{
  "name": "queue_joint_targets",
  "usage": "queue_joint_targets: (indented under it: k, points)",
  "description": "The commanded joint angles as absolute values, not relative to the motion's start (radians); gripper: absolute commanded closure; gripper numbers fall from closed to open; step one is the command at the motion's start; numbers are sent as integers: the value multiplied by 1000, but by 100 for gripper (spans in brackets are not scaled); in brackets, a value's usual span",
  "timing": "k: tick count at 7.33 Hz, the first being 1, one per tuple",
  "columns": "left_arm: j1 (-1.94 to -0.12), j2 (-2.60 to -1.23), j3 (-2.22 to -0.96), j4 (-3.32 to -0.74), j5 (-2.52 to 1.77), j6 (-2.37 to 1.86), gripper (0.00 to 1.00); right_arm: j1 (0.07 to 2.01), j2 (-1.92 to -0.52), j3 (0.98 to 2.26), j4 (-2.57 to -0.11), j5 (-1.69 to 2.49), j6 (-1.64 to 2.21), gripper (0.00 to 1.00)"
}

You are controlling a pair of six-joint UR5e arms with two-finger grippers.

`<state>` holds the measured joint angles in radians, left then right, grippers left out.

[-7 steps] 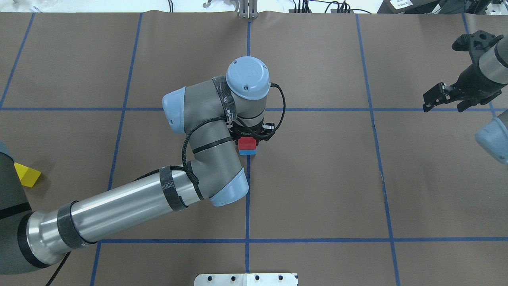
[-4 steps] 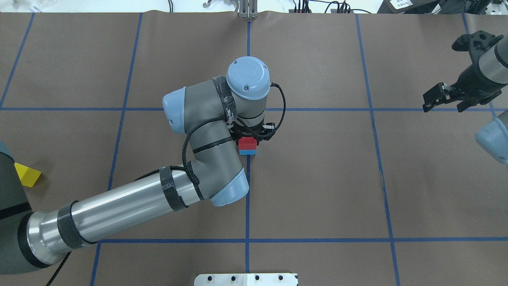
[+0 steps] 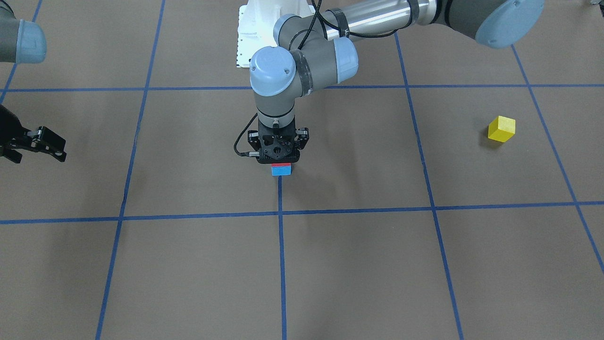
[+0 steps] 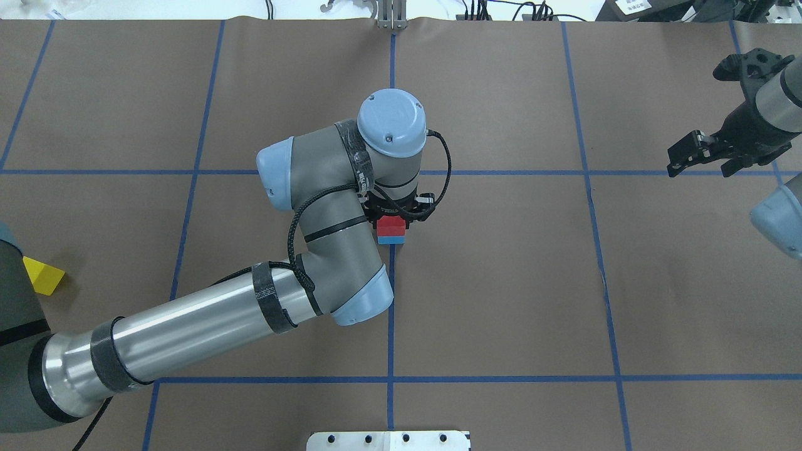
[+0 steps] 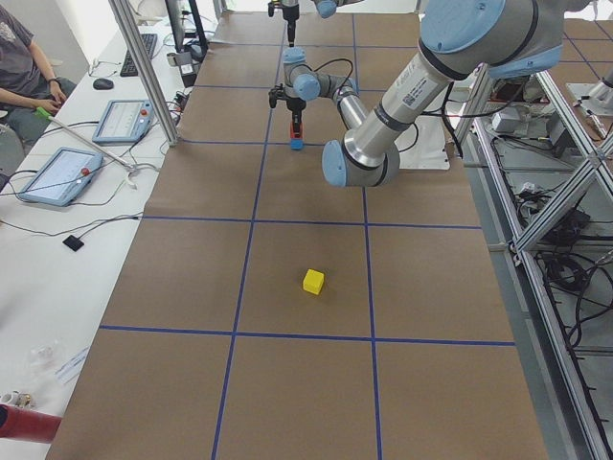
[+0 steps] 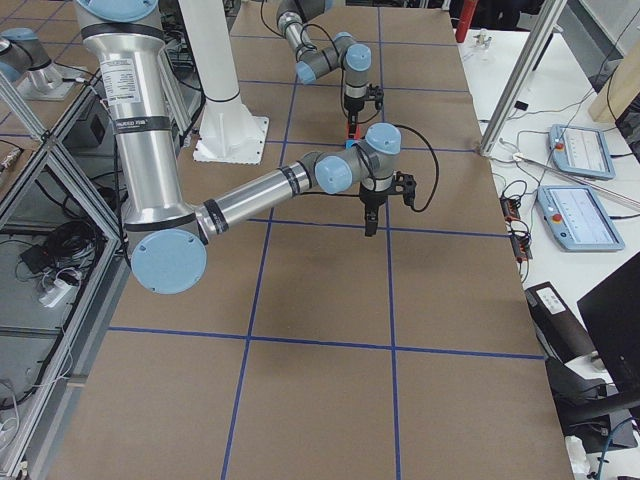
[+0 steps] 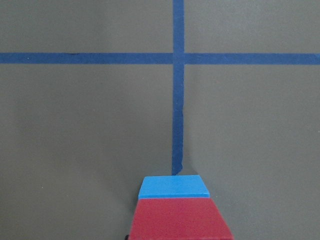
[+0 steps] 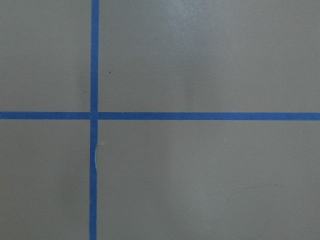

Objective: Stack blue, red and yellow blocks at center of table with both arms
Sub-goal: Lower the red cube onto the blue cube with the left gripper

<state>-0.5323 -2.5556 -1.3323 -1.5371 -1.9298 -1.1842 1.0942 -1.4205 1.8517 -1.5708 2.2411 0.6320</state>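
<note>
A red block sits on a blue block at the table's centre, on a blue tape line. My left gripper points straight down over the stack and is shut on the red block. The left wrist view shows the red block close up with the blue block under it. In the front view only a thin red strip shows above the blue block. A yellow block lies alone far off on the robot's left. My right gripper is open and empty, hovering at the far right.
Blue tape lines divide the brown table cover into squares. The white robot base plate is at the near edge. A person and tablets are at a side desk beyond the table.
</note>
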Motion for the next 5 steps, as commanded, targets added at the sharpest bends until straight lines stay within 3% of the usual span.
queue_joint_targets:
  k: [1, 2, 5]
  points:
    - [-532, -2556, -1333, -1537, -1930, -1184, 100, 1095, -1420, 1852, -1571, 2240, 632, 0]
    - [-532, -2556, -1333, -1537, -1930, -1184, 88, 1095, -1420, 1852, -1571, 2240, 632, 0]
    - [-532, -2556, -1333, -1537, -1928, -1184, 84, 1095, -1420, 1852, -1571, 2238, 632, 0]
